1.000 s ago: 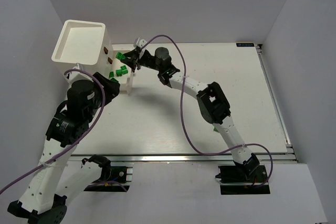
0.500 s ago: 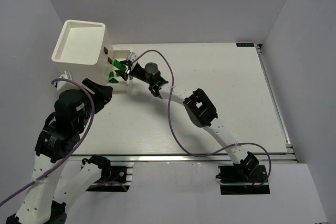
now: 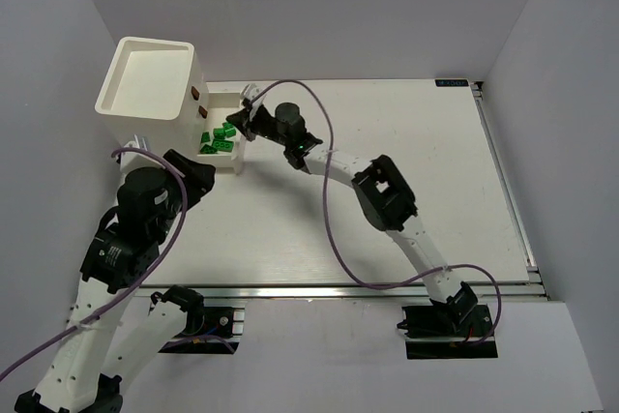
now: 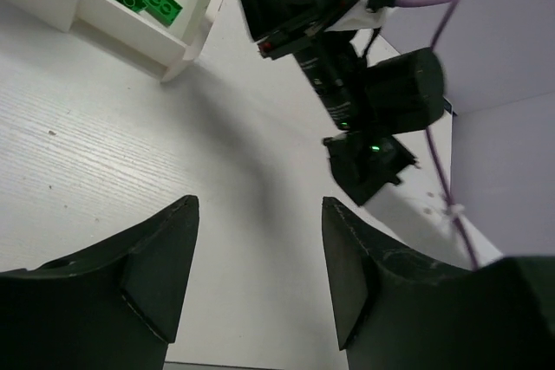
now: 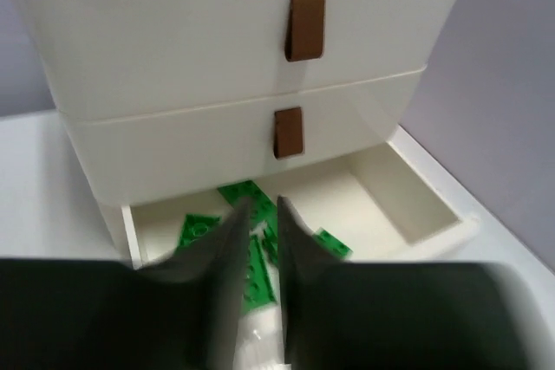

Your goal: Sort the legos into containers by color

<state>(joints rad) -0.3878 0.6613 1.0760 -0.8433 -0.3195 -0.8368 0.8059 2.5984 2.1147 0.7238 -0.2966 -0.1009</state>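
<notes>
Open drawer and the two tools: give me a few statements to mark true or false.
1. The open drawer holds green legos. True.
2. The left tool is clamped on a lego. False: it is open, with nothing in it.
3. The right tool is right at the open drawer. True.
4. Purple legos lie in the drawer. False: only green ones show there.
5. Two brown tabs sit one above the other, higher than the drawer. True.
</notes>
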